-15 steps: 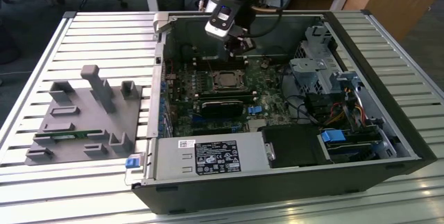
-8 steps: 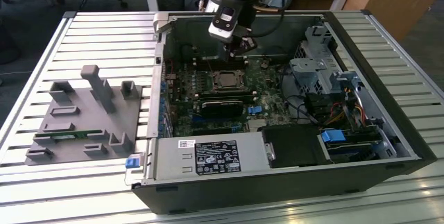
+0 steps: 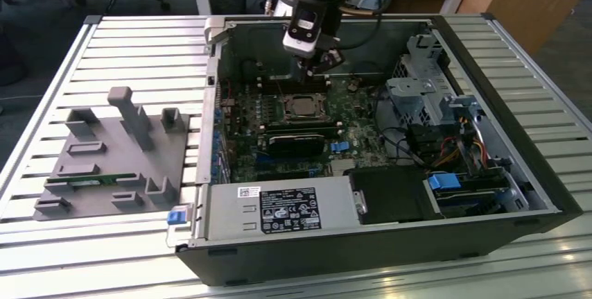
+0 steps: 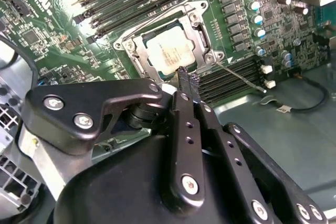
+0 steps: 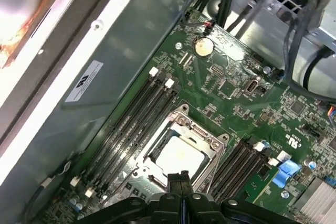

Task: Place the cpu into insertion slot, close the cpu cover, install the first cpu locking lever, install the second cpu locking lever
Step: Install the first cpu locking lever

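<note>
Gripper hangs at one edge of the insertion slot, fingers pressed together and pinching nothing. The cpu lies flat in that slot, its dull silver top facing up; it is square, with its edges parallel to the rim. The cpu cover lies flat around it. A thin lever sticks out from one corner across the memory slots.
</note>
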`<state>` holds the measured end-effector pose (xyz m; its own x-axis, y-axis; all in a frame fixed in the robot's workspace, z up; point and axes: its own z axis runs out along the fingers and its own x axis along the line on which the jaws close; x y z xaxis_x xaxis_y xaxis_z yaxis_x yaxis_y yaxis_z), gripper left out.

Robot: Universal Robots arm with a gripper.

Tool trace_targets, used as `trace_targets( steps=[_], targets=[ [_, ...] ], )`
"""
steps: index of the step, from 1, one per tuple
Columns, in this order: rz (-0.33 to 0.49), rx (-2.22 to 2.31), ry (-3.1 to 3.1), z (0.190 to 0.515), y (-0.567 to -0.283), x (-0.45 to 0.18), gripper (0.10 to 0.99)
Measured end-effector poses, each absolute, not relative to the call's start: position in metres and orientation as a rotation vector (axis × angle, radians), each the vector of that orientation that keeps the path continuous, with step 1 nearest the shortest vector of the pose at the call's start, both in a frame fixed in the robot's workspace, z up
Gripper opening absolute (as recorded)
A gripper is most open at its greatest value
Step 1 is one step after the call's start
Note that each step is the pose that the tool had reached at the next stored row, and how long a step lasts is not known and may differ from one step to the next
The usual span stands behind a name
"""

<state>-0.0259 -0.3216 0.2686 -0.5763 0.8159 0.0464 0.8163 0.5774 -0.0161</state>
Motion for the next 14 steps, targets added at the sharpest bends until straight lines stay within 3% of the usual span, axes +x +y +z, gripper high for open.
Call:
trace_targets(
  steps=[14],
  targets=[
    [-0.007,-1.262,-2.823,0.2685,-0.3216,-0.0259,0.106]
  ],
)
